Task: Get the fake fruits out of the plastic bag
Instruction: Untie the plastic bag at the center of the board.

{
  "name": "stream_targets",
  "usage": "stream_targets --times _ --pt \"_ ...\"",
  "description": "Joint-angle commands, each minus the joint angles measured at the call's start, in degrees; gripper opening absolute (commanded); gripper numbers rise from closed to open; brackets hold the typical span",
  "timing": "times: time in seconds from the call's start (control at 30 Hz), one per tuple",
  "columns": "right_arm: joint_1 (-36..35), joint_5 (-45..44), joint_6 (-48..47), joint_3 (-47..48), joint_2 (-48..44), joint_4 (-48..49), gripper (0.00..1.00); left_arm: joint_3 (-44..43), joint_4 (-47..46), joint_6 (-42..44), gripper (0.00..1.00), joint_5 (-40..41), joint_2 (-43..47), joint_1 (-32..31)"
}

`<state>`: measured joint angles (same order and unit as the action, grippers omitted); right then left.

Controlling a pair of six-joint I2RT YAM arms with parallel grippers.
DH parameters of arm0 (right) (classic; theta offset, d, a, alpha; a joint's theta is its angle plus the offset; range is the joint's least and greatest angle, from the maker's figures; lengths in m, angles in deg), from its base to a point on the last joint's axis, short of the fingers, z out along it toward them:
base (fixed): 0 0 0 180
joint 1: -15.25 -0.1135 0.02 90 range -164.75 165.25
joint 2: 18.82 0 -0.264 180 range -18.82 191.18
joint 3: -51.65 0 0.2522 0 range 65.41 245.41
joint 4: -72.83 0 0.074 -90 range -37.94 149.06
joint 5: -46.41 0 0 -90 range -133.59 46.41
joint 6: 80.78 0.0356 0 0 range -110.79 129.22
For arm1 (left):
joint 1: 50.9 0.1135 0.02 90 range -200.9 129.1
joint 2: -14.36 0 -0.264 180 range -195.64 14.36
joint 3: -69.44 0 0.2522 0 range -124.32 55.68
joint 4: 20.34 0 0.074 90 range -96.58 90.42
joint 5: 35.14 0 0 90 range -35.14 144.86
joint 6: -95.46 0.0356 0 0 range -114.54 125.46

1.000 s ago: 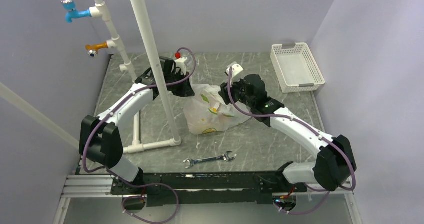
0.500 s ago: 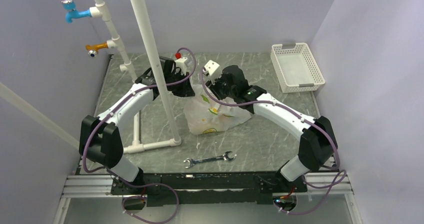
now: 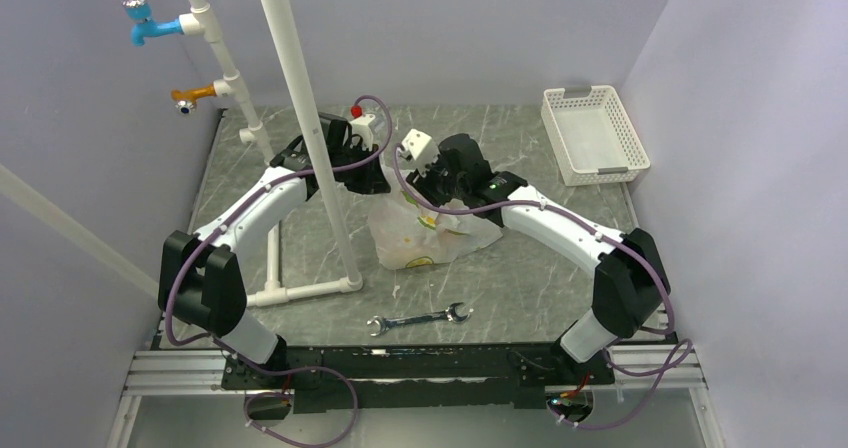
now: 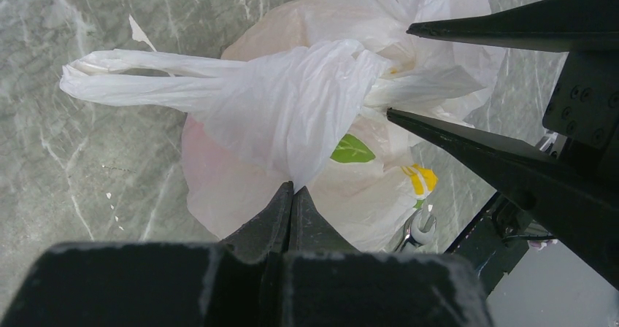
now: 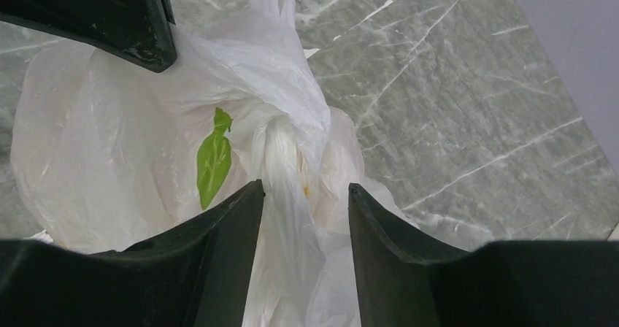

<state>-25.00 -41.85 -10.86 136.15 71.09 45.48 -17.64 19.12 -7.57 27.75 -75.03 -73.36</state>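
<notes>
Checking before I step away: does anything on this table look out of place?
Only the silver open-ended wrench, lying loose in front of the thin translucent white plastic bag: a tool with no part here. The bag looks intact, nothing spilled.

No readable text (plastic bag (image 4: 277,115) included)

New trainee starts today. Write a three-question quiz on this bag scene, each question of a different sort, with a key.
1. True or false: the left pincer stands open.
2. What lies on the robot's side of the plastic bag? A white basket; B wrench; C blue tap.
3. What passes between the right pincer's parted fingers?
Key: 1 false, it is shut on the plastic bag. 2 B. 3 a twisted strand of the plastic bag.
</notes>
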Motion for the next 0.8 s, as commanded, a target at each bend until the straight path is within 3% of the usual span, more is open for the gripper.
stream_targets --times 0.0,0.23,0.4,0.77 --pt "-0.52 -0.42 -1.30 2.01 0.15 0.08 0.50 -0.32 -1.75 0.00 0.00 -0.88 1.71 0.13" --pt "-1.44 -5.45 -2.63 -1.09 -1.46 1.37 0.56 -0.39 -1.68 0.01 0.00 -0.86 1.82 0.21" --pt "-1.72 -9.77 -1.86 -4.01 -2.72 4.18 0.55 -0.42 -1.56 0.08 0.00 -0.65 1.93 0.14" --pt "-1.93 -12.57 0.98 -7.64 -4.32 11.36 0.07 -0.50 -1.12 0.43 0.00 0.32 1.54 0.16"
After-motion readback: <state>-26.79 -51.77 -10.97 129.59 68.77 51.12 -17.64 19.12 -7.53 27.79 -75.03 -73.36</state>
